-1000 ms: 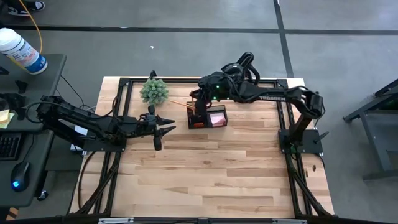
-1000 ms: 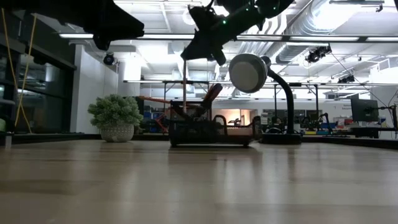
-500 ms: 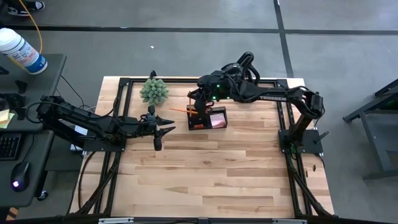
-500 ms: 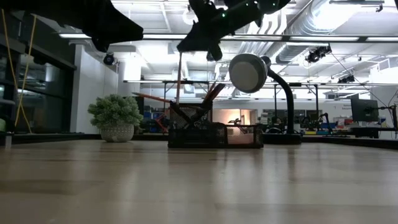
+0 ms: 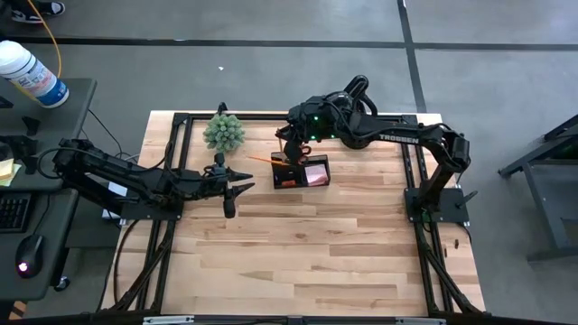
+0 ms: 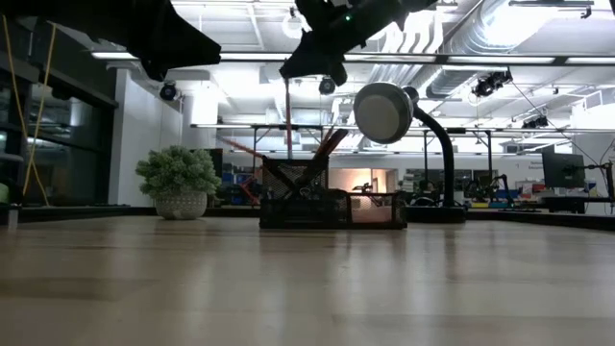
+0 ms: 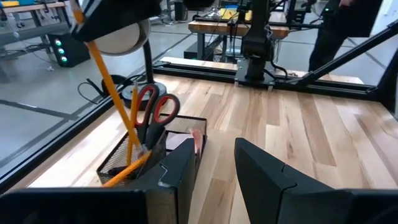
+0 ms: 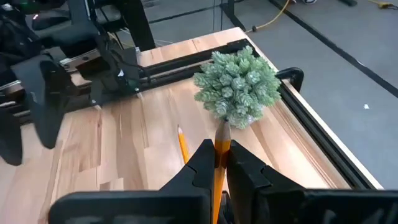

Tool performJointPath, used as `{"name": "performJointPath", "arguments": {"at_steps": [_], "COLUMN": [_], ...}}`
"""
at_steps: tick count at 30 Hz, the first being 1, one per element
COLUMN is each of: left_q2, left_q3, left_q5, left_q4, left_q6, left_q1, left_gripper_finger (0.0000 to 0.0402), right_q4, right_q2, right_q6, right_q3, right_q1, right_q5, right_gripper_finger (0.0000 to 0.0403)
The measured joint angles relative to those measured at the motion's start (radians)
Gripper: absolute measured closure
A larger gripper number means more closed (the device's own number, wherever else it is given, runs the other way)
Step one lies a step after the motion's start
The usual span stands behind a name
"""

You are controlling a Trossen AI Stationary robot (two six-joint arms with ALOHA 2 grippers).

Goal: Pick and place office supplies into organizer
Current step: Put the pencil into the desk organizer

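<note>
The black mesh organizer (image 5: 303, 171) sits on the table near its far edge. It holds red-handled scissors (image 7: 155, 109), a pink sticky-note pad (image 7: 196, 138) and a pencil (image 7: 124, 174) leaning out over its rim. My right gripper (image 5: 287, 149) hangs over the organizer's left end, shut on another yellow-orange pencil (image 6: 288, 125). My left gripper (image 5: 239, 188) is open and hovers above the table, left of the organizer (image 7: 149, 158). My right gripper pinches the pencil near its upper end (image 8: 219, 155) between its two fingers. The fingers come slanting down from the table's right and lie across the pencil. The pencil (image 7: 115, 93) hangs almost upright below them, its lower end down in the organizer's tall cup.
A small green spiky plant (image 5: 224, 132) stands left of the organizer by the far edge. A black desk lamp (image 6: 382, 112) rises just behind the organizer. A black frame rail (image 5: 298, 116) runs along the table's far edge. Bare wood spreads toward the near edge.
My right gripper has moved a little up, still shut on the pencil. The pencil stayed nearly upright with its lower end in the organizer. The organizer shifted slightly on the table and now sits level.
</note>
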State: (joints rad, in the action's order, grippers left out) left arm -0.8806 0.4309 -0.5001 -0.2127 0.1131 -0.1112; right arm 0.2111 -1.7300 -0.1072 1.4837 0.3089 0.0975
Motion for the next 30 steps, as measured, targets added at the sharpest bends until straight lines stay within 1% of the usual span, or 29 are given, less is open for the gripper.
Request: {"name": "performJointPath", "arguments": {"at_steps": [4, 13, 25, 30], "left_q2": [0.000, 0.000, 0.000, 0.000], "left_q3": [0.000, 0.000, 0.000, 0.000], "left_q5": [-0.017, -0.017, -0.017, -0.017], "left_q4": [0.000, 0.006, 0.007, 0.006], "left_q6": [0.000, 0.000, 0.001, 0.001], "left_q1": [0.000, 0.000, 0.000, 0.000], "left_gripper_finger": [0.0298, 0.0298, 0.0298, 0.0298], "right_q4": [0.010, 0.016, 0.096, 0.100], "right_q2": [-0.010, -0.038, -0.103, -0.137], "right_q6": [0.008, 0.017, 0.037, 0.038], "right_q3": [0.000, 0.000, -0.001, 0.000], "right_q1": [0.000, 0.002, 0.004, 0.002], "right_q5": [-0.002, -0.017, 0.007, 0.013], "right_gripper_finger": [0.0388, 0.0388, 0.0388, 0.0388]}}
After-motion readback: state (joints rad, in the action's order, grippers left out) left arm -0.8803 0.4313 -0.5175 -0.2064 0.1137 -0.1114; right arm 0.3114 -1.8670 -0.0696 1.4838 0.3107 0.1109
